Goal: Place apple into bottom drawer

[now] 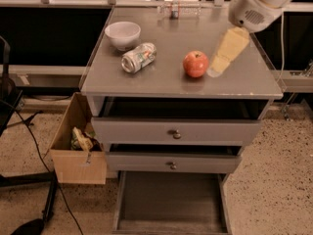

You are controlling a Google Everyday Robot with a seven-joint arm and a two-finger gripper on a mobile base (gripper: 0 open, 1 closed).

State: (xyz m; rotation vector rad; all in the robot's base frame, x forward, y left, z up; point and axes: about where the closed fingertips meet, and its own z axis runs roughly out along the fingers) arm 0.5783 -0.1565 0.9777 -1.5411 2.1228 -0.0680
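The claw (215, 70) is positioned over the right half of the table (166, 35), angled down and to the left from the white arm housing (254, 8) at the upper right. Its tip is to the right of the apple; contact between the two cannot be confirmed. Claw state: cannot tell whether spread or pressed together. It grips nothing visible. The apple stands on the table top, right of centre and near the front edge, stem dimple upward. A crushed can (139, 58) lies on its side to the left of the apple, and a white bowl (122, 34) stands upright behind and left of the can. Below the table top, the upper drawer (176, 131) and the middle drawer (171, 163) are each pulled out slightly. The bottom drawer (171, 197) is pulled out fully at floor level, with its dark floor exposed. A cardboard box (78, 165) stands on the floor against the left side of the cabinet, with scraps inside.
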